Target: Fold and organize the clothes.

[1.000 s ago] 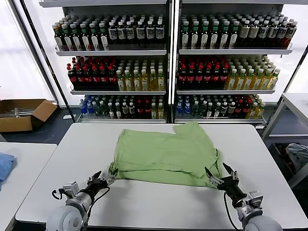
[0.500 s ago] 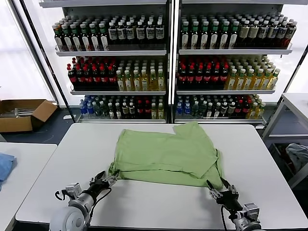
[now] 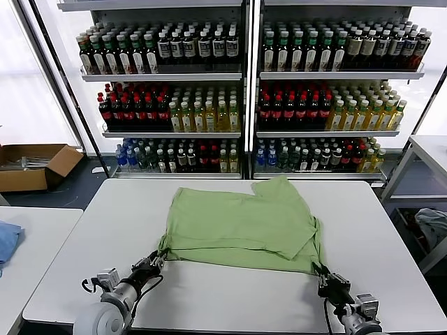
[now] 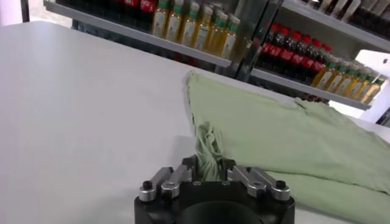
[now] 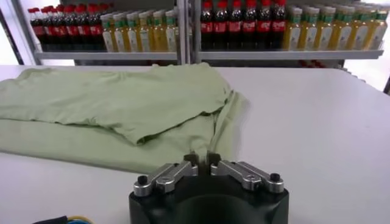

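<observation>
On table (image 3: 84,237), green shirt (image 3: 237,227) long axis left-right, collar to the right

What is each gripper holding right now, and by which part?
Both pinch the green shirt at its near edge: left gripper on the near-left corner, right gripper on the near-right corner.

the scene is bright and evenly lit, with strong daylight washing out the window (image 3: 31,77) at the far left. the white table (image 3: 230,300) shows soft, faint shadows only, no hard glare. in both wrist views the near gripper body is blurred and dark, while the bottle shelves (image 5: 201,27) behind look slightly soft.
</observation>
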